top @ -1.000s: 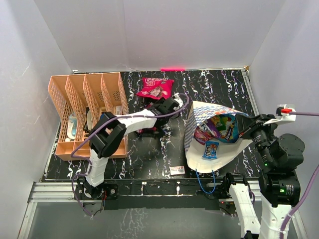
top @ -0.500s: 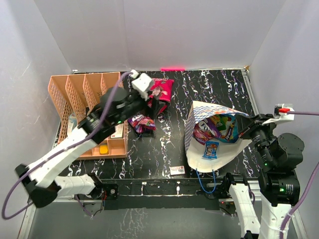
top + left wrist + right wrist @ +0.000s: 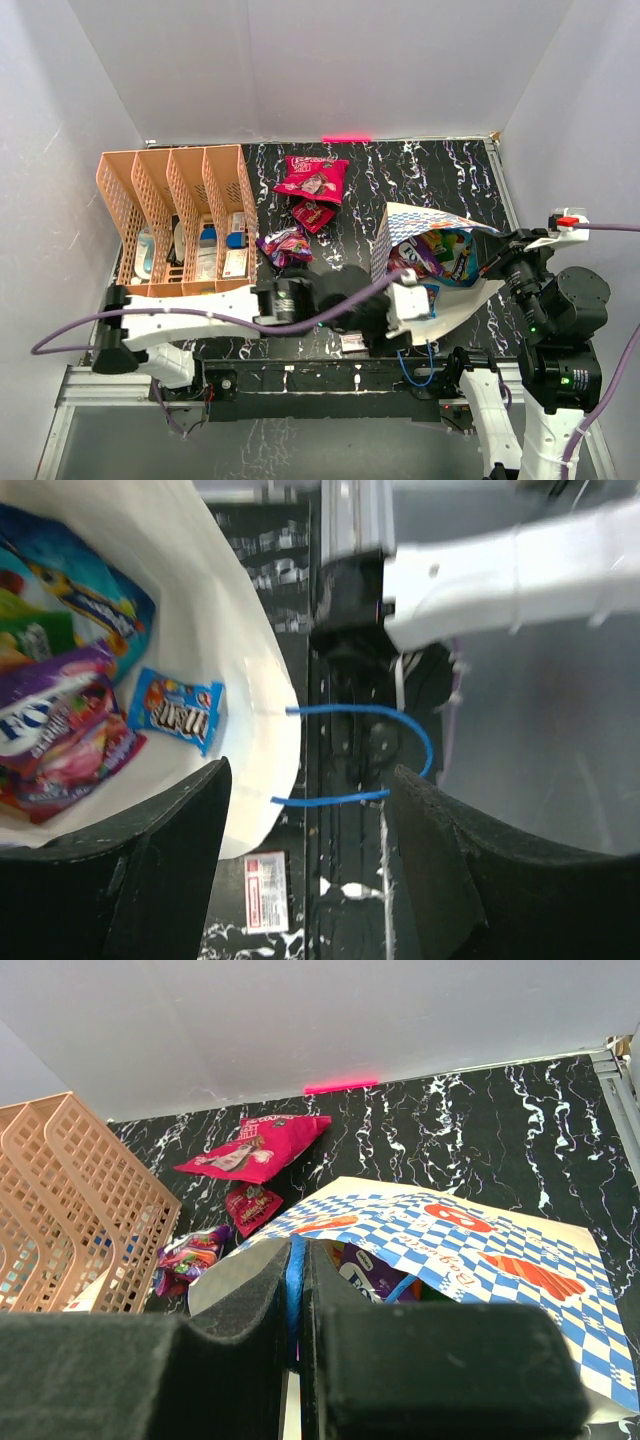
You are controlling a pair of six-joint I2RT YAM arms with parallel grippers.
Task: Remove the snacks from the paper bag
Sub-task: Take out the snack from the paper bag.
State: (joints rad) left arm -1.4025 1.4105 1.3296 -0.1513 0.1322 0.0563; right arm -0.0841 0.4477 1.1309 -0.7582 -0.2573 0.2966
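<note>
The paper bag lies on its side at the right, mouth facing the near edge, cream inside. My right gripper is shut on its blue cord handle and holds the upper side up. Purple and blue snacks lie inside, with a small blue packet near the mouth. My left gripper is open and empty, well above the table at the bag's mouth, beside the other blue handle. A magenta packet, a small red packet and a purple packet lie on the table.
A peach-orange divider rack stands at the left with small items in it. A small white flat box lies by the near edge, just under my left arm, which stretches across the table's front. White walls close in on all sides.
My left arm has swung from the packets at mid-table up and right to the bag's mouth. The purple and red packets stay on the table. The right gripper has not moved.
</note>
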